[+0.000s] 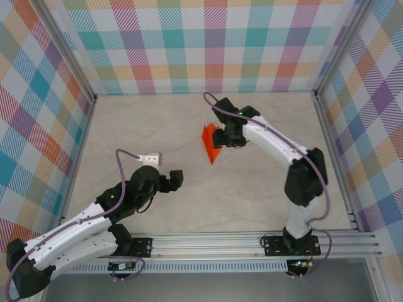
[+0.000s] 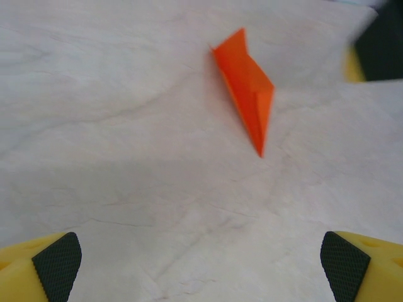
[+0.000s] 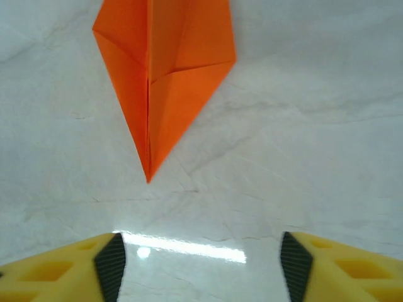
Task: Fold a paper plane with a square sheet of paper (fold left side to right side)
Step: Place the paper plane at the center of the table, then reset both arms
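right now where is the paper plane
In the top view the paper plane lies near the middle of the table, just left of the right gripper, tip pointing toward the near edge.

Matt creased paper plane (image 3: 164, 94) on glossy tabletop (image 3: 302, 157).

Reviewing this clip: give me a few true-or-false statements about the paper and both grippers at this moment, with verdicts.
1. The orange paper is folded into a pointed shape with visible creases. True.
2. The left gripper is shut on the paper. False: it is open and empty, apart from the paper.
3. The right gripper is open, with nothing between its fingers. True.
4. The paper lies nearer the left gripper than the right gripper. False: it lies on the table close to the right gripper.
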{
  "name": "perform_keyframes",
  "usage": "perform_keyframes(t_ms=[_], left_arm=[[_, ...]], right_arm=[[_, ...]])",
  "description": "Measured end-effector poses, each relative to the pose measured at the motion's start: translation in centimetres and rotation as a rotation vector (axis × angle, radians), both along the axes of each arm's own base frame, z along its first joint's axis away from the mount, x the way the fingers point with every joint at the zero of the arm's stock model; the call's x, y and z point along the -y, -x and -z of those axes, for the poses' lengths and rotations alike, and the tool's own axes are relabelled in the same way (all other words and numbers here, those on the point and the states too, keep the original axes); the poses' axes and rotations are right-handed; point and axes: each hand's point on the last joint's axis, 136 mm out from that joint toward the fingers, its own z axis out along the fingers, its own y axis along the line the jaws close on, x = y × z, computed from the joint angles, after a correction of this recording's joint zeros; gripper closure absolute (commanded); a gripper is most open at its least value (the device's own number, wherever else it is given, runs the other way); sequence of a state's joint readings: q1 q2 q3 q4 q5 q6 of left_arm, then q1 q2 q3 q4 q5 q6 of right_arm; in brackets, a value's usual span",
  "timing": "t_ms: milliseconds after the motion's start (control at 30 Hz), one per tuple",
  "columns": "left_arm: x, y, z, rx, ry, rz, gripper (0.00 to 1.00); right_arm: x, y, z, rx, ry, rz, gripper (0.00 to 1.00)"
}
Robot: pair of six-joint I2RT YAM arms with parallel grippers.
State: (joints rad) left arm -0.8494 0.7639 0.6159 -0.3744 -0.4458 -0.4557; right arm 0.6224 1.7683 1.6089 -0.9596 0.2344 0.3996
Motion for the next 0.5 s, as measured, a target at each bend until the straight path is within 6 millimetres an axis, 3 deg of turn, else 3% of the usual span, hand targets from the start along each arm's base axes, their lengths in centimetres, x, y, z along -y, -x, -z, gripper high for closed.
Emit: perform_keyframes(t_ms=[67,167,267,333,400,500], left_arm=[[-1.8,-0.8,-0.5,0.047,-0.041,-0.094,0.00],[-4.6,-2.2,-1.8,0.126,-0.092,-0.232,0.00],[-8.6,-3.8,-2.1,0.200,-0.131,-0.407,0.00],[-11.5,-4.4,-1.2,0.216,-0.168,-0.517,0.00],[-14.2,-4.7,0.6,0.204,-0.214,-0.603,0.00],[-17.2,-5.2,3.3,0.139,-0.281,-0.677,0.00]], right_arm=[[2.4,1.6,-1.8,0.097,0.007,0.011,0.00],[6.9,3.2,-3.5,0.232,0.014,0.076,0.00],[12.7,3.8,-3.4,0.349,0.024,0.207,0.00],[16.3,4.1,-2.2,0.403,0.043,0.296,0.00],[19.7,4.7,0.2,0.431,0.081,0.373,0.00],[22.8,5.8,4.4,0.452,0.134,0.421,0.00]])
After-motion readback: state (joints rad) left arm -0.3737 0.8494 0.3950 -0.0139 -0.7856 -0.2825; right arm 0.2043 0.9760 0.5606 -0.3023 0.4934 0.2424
